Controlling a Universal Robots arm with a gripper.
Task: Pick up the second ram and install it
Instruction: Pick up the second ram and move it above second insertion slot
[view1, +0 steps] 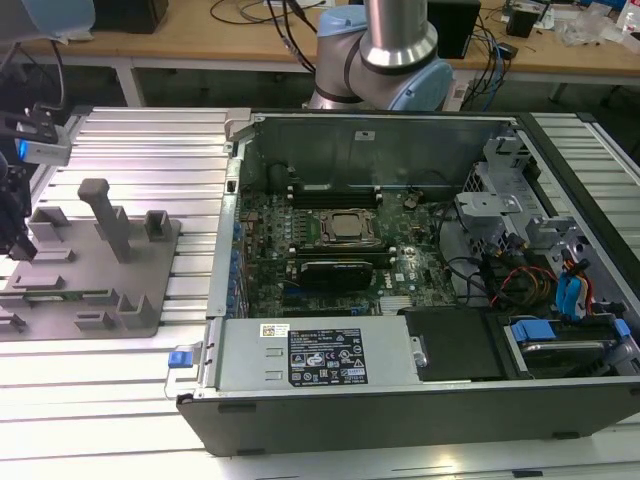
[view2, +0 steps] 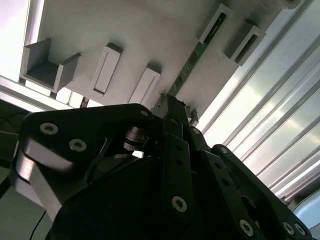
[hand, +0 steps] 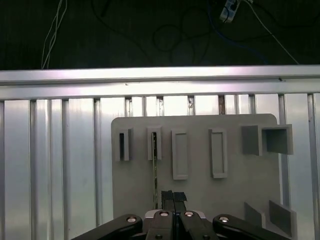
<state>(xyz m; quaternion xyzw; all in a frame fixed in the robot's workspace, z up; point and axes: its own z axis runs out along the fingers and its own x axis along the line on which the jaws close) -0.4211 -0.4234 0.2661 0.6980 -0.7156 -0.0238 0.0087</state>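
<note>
- Second ram (hand: 154, 170) — a thin green board stick, set on its long edge in a narrow holder of the grey tray (hand: 197, 192). Edge-on as a fine line in the first wrist view.
- In the second wrist view, second ram (view2: 196, 57) as a green strip with small parts along it.
- Gripper (hand: 173, 197) of matte black jointed links with bright screw heads. Two flat fingertips pressed together with no gap between them and nothing clamped.
- Gripper (view2: 172, 107) poised over the tray, just beside one end of the stick; touching it or not, cannot tell.
- Grey tray (view1: 150, 270), a matte slab with rounded corners, raised rectangular pockets, open box-shaped brackets and one upright post (view1: 108, 215).
- Beneath it, a table (view1: 130, 150) of shiny ribbed aluminium profiles with long parallel grooves.
- To the exterior view's right of the tray, an open computer case (view1: 400, 400) with dark sheet-metal walls. Inside, a green motherboard (view1: 270, 215) and a square metal processor (view1: 347, 228) — well apart from the stick.
- Behind the case, the arm (view1: 400, 40), a brushed silver tube with pale blue joint caps.
</note>
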